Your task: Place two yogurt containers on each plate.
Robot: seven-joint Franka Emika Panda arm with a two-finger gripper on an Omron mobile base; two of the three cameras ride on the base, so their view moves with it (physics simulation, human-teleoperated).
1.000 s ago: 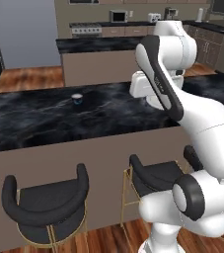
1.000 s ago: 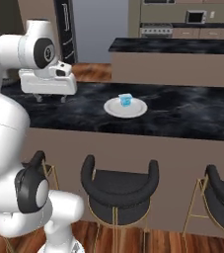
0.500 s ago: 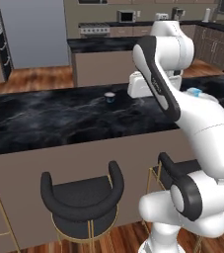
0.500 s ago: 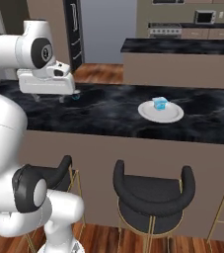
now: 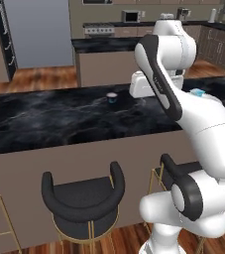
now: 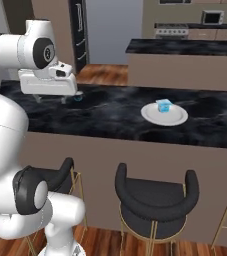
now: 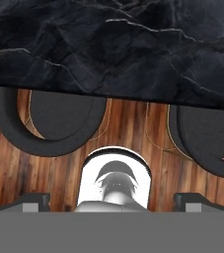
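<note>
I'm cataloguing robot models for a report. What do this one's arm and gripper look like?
The arm is glossy white, built of rounded, bulbous segments with dark grey to black round caps at the joints. It ends in a boxy white hand. The gripper has two small dark finger tips with blocky, squared ends. No cables are visible.

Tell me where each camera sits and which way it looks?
Left base view: behind the arm on its left, facing over the counter at a dark cup; arm fills the right.
Right base view: behind on the right, facing the same counter, plate with a blue box; arm at left.
Hand view: on the hand, looking down past the counter edge at stools and floor; open tool tips at bottom.
Both base views share counter, stools and arm.
</note>
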